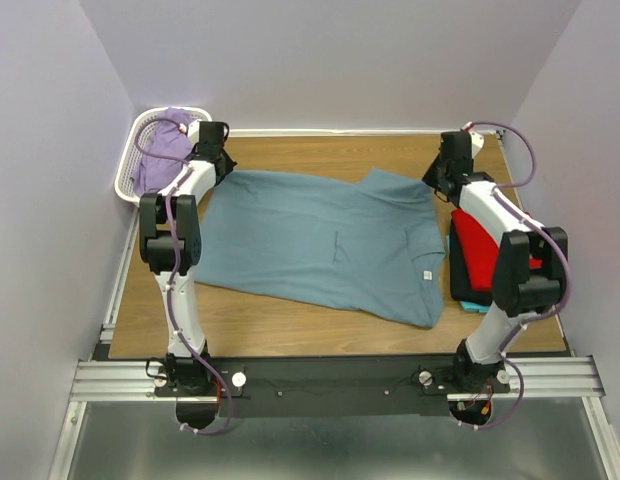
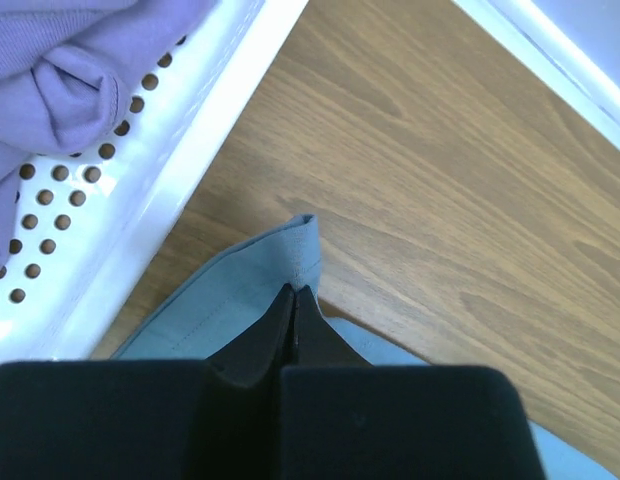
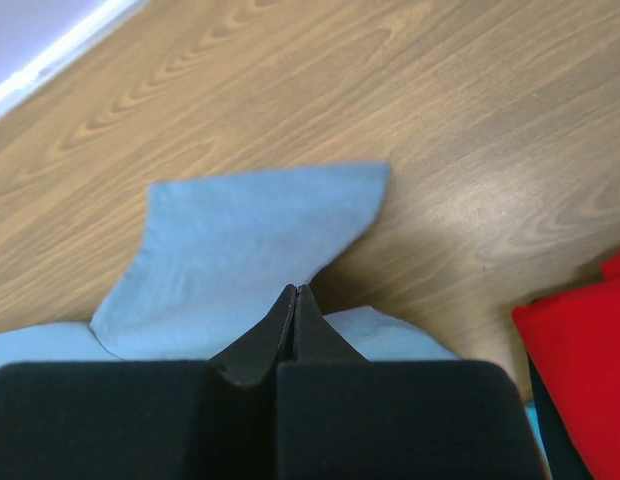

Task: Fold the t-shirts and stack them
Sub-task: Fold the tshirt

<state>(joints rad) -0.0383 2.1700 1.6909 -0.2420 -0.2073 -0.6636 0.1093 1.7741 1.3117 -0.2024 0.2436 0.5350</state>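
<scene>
The dusty blue-grey t-shirt (image 1: 310,240) lies spread across the wooden table, with its white neck label (image 1: 427,275) towards the right front. My left gripper (image 1: 216,152) is shut on the shirt's far left corner (image 2: 295,255); the cloth sticks out past the closed fingertips (image 2: 293,292). My right gripper (image 1: 446,172) is shut on the shirt's far right sleeve (image 3: 260,240), which hangs a little above the wood. A folded red t-shirt (image 1: 478,252) lies on a black one, with a turquoise one (image 1: 474,303) beneath, at the right edge, under the right arm; the red one also shows in the right wrist view (image 3: 580,350).
A white lattice basket (image 1: 130,160) holding purple cloth (image 1: 162,150) stands at the far left corner, right beside the left gripper; its wall (image 2: 110,230) fills the left of the left wrist view. Walls enclose the table on three sides.
</scene>
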